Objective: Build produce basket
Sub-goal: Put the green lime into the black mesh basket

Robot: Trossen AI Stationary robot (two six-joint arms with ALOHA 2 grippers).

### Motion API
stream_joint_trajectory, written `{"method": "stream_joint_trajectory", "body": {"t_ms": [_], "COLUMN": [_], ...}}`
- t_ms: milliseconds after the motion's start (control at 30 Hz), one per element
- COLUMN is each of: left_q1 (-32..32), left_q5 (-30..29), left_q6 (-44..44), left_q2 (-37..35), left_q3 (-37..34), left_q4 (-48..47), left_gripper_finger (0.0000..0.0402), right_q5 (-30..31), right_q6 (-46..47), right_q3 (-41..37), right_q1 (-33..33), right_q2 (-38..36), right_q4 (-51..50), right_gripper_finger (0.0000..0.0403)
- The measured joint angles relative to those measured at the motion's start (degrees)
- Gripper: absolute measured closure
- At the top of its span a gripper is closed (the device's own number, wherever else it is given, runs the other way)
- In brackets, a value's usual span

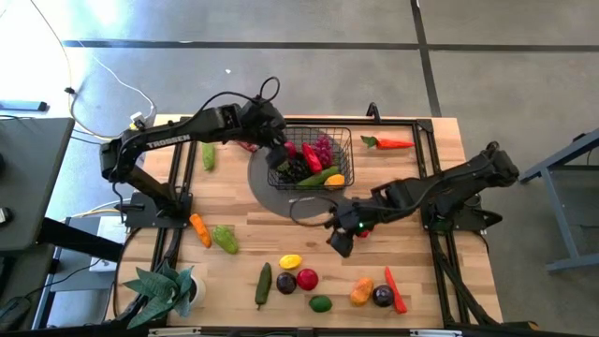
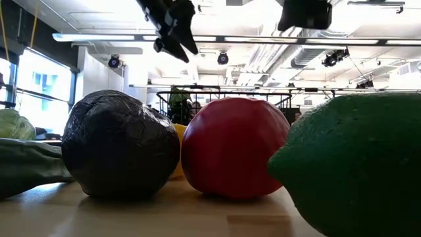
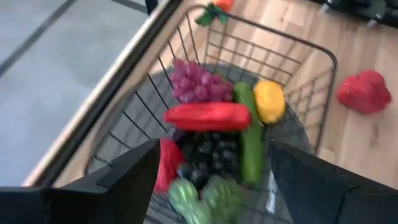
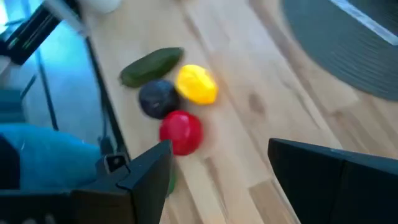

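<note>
Hovering over the basket (image 1: 316, 159), the left gripper (image 3: 211, 180) stands with its fingers spread wide and nothing between them. Below it the basket holds produce: a red pepper (image 3: 207, 116) lying across purple grapes (image 3: 198, 85), a cucumber (image 3: 250, 130), a yellow piece (image 3: 269, 101) and dark grapes beneath. The basket rests on a round grey mat (image 1: 271, 192).

The right gripper (image 1: 341, 240) hangs over the table between the basket and the loose produce. Its fingers stand partly apart and appear empty, though the blurred wrist view leaves this uncertain. Ahead of it lie a red apple (image 4: 181, 132), a dark plum (image 4: 157, 99), a yellow lemon (image 4: 197, 84) and a green cucumber (image 4: 151, 65), closely grouped.

Risks:
- The red pepper sits high on the pile; further drops may roll it out.
- Tight grouping may cause a finger to nudge a neighbouring piece.
</note>
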Motion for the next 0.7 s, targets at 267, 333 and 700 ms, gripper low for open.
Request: {"method": "stream_joint_trajectory", "body": {"t_ms": [267, 333, 700], "left_q1": [-3.38, -4.04, -8.41], "left_q5": [-0.04, -0.01, -0.04], "left_q6": [-2.46, -3.94, -15.17], "left_q2": [-3.84, -4.66, -7.68], "left_q3": [0.0, 0.0, 0.0], "left_q4": [-2.13, -2.81, -8.79], "left_gripper_finger": [0.0112, 0.0112, 0.0112], "right_q5": [1.17, 1.21, 1.81], "right_q6": [-1.44, -1.79, -3.65], "right_q3": [0.02, 0.02, 0.07], "right_q1": [5.25, 6.02, 9.48], "right_q2": [0.0, 0.0, 2.63], "right_q4": [1.35, 1.39, 5.14], "right_gripper_finger": [0.0151, 0.0144, 0.0109]}}
